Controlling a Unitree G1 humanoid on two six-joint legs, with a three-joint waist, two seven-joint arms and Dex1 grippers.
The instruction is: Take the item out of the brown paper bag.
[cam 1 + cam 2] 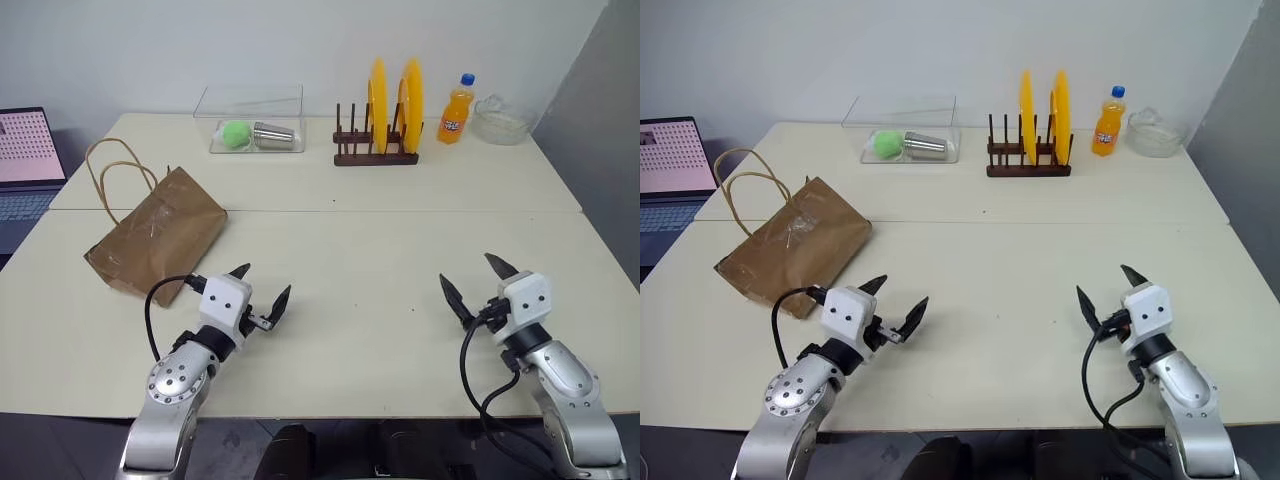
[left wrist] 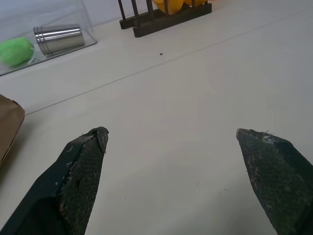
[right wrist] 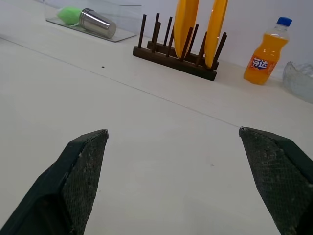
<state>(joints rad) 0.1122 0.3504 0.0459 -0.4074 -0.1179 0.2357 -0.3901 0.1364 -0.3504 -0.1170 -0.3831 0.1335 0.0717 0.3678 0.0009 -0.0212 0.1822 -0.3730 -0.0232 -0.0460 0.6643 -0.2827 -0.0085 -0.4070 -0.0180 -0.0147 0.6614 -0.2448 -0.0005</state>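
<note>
The brown paper bag (image 1: 157, 235) lies flat on the left part of the table, its two loop handles (image 1: 112, 178) pointing toward the far left. The item is hidden; nothing of it shows outside the bag. My left gripper (image 1: 263, 290) hovers open over the table just to the right of the bag's near corner, nothing between its fingers. A corner of the bag (image 2: 9, 128) shows in the left wrist view. My right gripper (image 1: 478, 281) stands open and empty over the right part of the table, far from the bag.
At the back stand a clear box (image 1: 252, 121) with a green ball (image 1: 235, 134) and a metal cup (image 1: 274, 135), a wooden rack with yellow plates (image 1: 385, 118), an orange drink bottle (image 1: 456, 110) and a glass bowl (image 1: 498, 122). A laptop (image 1: 28, 160) sits far left.
</note>
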